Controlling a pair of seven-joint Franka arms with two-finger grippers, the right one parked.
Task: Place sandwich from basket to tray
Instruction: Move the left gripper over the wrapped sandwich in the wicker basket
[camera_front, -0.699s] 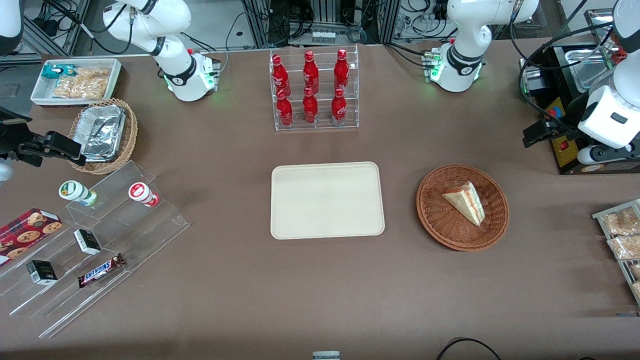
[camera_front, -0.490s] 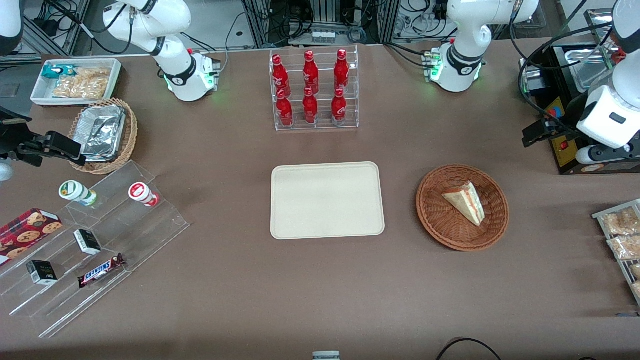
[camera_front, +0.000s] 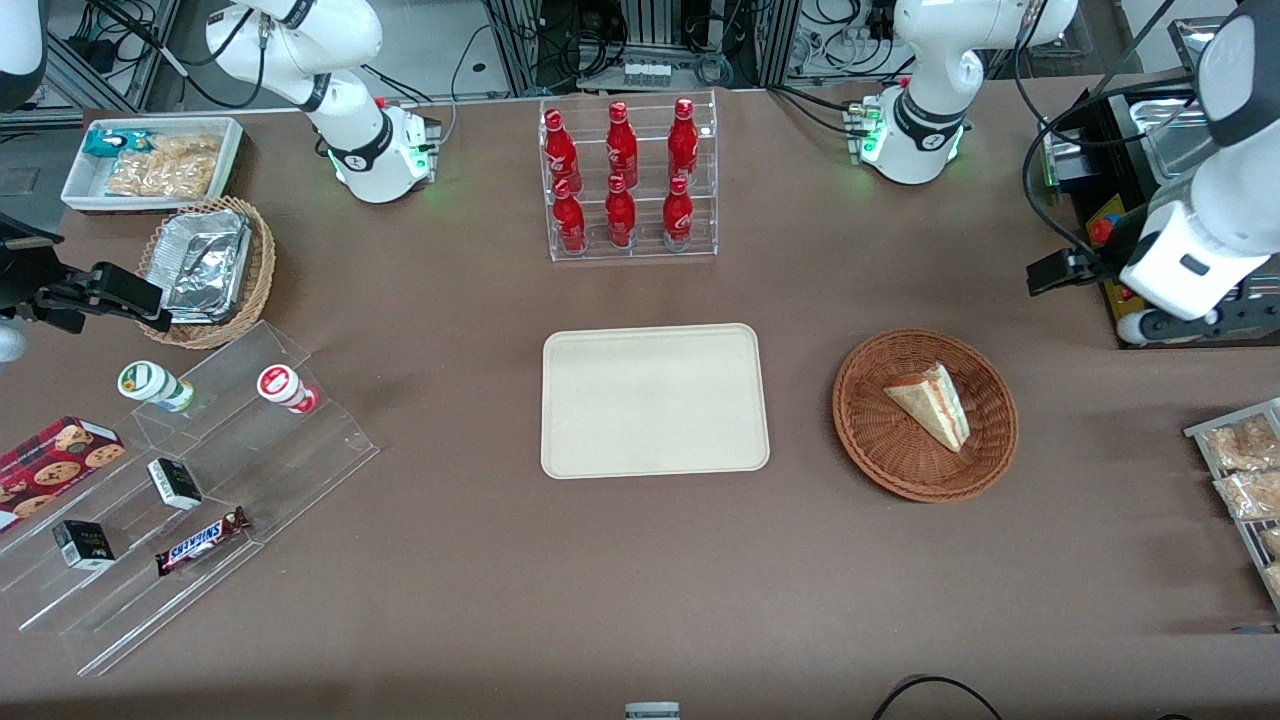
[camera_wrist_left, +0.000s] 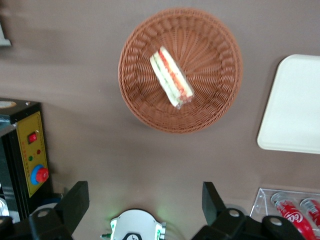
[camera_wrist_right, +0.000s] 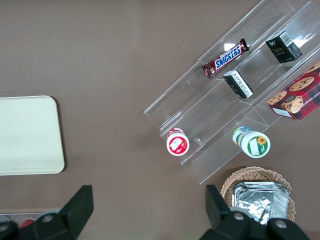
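Observation:
The sandwich, a pale wedge with red and green filling, lies in the round reddish-brown basket. Both also show in the left wrist view, the sandwich in the basket. The cream tray lies flat beside the basket, toward the parked arm's end, with nothing on it; it also shows in the left wrist view. My left gripper hangs above the table, farther from the front camera than the basket and toward the working arm's end. It is open and holds nothing.
A black control box stands next to the gripper. A rack of red bottles stands farther back than the tray. Snack packets lie at the working arm's end. An acrylic shelf, a tan basket and a white bin lie toward the parked arm's end.
My left arm has swung a little toward the basket, carrying the open gripper with it. The sandwich, basket and tray have not moved.

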